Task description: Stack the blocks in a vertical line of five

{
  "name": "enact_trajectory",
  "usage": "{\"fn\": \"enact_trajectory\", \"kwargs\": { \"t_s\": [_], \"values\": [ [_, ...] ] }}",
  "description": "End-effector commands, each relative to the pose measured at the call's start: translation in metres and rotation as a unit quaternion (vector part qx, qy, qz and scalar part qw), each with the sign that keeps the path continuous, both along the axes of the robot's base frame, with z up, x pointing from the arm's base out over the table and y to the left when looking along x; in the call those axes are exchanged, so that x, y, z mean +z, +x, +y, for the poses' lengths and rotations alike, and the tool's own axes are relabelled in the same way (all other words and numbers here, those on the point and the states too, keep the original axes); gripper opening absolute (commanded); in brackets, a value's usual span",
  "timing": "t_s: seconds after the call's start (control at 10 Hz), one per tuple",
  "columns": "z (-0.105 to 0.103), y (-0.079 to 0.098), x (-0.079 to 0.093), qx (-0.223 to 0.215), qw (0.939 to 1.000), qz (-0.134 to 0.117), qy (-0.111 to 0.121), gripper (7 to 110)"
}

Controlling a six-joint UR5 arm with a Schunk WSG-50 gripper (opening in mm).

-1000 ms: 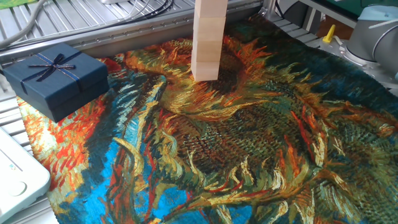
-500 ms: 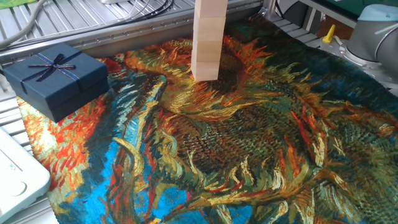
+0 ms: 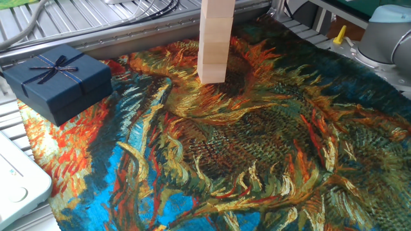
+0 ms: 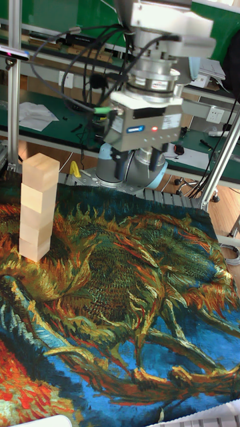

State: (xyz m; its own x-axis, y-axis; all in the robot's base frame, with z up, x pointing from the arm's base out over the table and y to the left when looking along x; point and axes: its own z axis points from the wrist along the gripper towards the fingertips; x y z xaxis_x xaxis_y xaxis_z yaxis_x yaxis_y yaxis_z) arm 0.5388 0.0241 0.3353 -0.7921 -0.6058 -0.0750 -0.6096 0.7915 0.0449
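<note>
Nearest, bottom left in the fixed view, a white device (image 3: 16,183) sits at the cloth's edge. Sunflower-print cloth (image 3: 257,147) covers the table. Dark blue gift box (image 3: 56,78) w/ ribbon sits left, well apart from the blocks (image 4: 38,207), stacked upright in one column toward the far edge. Gripper (image 4: 148,157) hangs above the cloth, right of the stack, not touching; fingers spread, open.

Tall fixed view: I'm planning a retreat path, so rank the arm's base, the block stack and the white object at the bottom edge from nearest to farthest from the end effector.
1. arm's base: just behind and below the end effector.
2. block stack: off to the left, standing on the cloth.
3. white object: bottom-left edge, farthest.
</note>
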Motion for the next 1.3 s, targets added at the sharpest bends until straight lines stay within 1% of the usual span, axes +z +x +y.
{"fn": "enact_trajectory", "kwargs": {
  "t_s": [0.0, 0.1, 0.2, 0.3, 0.4, 0.5, 0.6, 0.7, 0.8, 0.9, 1.0, 1.1, 1.2],
  "values": [
    [0.015, 0.006, -0.001, -0.025, 0.9997, -0.002, 0.009, 44],
    [0.006, 0.007, -0.004, -0.035, 0.9994, -0.001, -0.010, 22],
    [-0.008, 0.008, -0.008, -0.050, 0.9980, -0.001, -0.039, 22],
    [-0.013, 0.008, -0.011, -0.066, 0.9965, -0.002, -0.052, 7],
    [-0.013, 0.010, -0.014, -0.081, 0.9954, 0.000, -0.052, 7],
    [-0.014, 0.011, -0.019, -0.105, 0.9930, 0.005, -0.053, 7],
    [-0.030, 0.011, -0.023, -0.132, 0.9878, 0.007, -0.082, 7],
    [-0.046, 0.009, -0.023, -0.150, 0.9826, 0.013, -0.109, 7],
    [-0.049, 0.001, -0.022, -0.169, 0.9783, 0.029, -0.116, 7],
    [-0.045, -0.008, -0.021, -0.191, 0.9746, 0.050, -0.106, 7],
    [-0.040, -0.007, -0.020, -0.194, 0.9750, 0.054, -0.094, 7],
    [-0.031, -0.004, -0.020, -0.193, 0.9769, 0.052, -0.074, 7],
    [-0.026, -0.003, -0.020, -0.193, 0.9776, 0.053, -0.066, 7]
  ]
}}
